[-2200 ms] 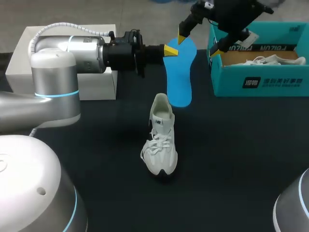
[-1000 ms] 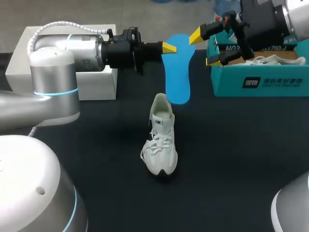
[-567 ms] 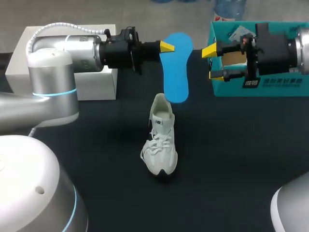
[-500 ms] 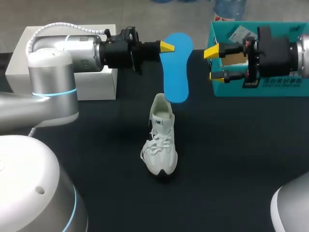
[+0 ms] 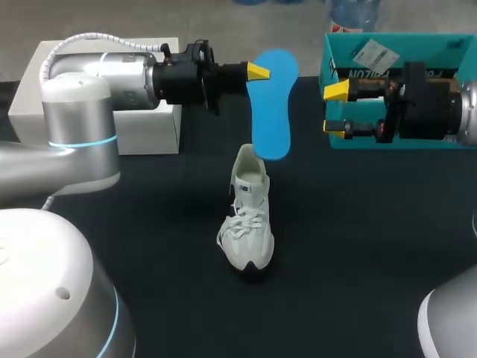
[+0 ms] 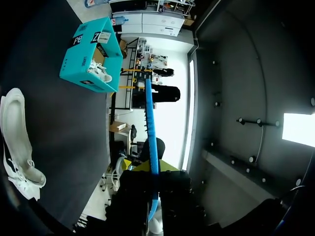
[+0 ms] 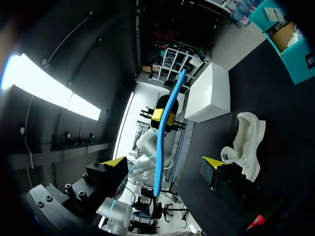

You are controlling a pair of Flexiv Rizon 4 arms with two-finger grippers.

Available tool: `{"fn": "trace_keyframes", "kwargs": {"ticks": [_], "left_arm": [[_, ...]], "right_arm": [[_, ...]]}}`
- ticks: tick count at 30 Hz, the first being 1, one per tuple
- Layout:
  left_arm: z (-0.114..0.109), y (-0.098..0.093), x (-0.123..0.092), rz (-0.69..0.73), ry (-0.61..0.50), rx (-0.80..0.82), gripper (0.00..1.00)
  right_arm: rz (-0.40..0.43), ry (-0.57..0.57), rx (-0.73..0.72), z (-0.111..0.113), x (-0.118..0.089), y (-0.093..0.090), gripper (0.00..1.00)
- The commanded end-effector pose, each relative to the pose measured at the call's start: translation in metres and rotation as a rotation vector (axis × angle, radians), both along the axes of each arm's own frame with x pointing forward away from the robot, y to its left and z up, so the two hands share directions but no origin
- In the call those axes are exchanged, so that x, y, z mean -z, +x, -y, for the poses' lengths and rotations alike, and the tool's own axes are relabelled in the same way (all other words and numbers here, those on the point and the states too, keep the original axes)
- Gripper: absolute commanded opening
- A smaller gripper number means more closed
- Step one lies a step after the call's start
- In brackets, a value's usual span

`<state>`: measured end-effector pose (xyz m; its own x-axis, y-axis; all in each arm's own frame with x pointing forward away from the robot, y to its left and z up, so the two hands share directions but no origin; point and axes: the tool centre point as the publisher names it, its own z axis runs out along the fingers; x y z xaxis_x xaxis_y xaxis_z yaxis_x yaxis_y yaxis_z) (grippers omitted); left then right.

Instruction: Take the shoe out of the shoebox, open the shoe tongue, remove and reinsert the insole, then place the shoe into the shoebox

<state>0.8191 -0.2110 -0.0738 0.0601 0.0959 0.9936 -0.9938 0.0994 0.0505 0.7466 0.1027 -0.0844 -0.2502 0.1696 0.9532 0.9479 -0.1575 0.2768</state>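
A blue insole (image 5: pixel 271 104) hangs in the air above the heel of the white shoe (image 5: pixel 246 216), which stands upright mid-table. My left gripper (image 5: pixel 256 71) is shut on the insole's upper edge; in the left wrist view the insole (image 6: pixel 150 128) runs edge-on out from between its fingers. My right gripper (image 5: pixel 335 109) stands open to the right of the insole, apart from it, in front of the teal shoebox (image 5: pixel 417 45). From the right wrist the insole (image 7: pixel 167 128) shows ahead of the wide-open fingers, with the shoe (image 7: pixel 244 142) beside it.
A white box (image 5: pixel 141 127) stands at the back left under my left arm. The shoebox (image 6: pixel 91 54) holds another white shoe, which my right arm hides in the head view. Dark tabletop (image 5: pixel 358 246) surrounds the shoe.
My right gripper has swung down and to the right, away from the insole's top, and now points level in front of the shoebox. The left gripper and insole have hardly moved.
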Motion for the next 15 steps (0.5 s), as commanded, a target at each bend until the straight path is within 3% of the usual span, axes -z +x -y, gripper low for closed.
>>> {"fn": "trace_keyframes", "kwargs": {"ticks": [1, 15], "left_arm": [[-0.0034, -0.0032, -0.0023, 0.009, 0.004, 0.005, 0.00], [-0.0015, -0.0021, 0.0074, 0.079, 0.009, 0.024, 0.00]], "right_arm": [[-0.001, 0.008, -0.012, 0.0034, 0.0008, 0.0071, 1.00], [0.008, 0.030, 0.001, 0.0067, -0.0004, 0.0120, 1.00]]}}
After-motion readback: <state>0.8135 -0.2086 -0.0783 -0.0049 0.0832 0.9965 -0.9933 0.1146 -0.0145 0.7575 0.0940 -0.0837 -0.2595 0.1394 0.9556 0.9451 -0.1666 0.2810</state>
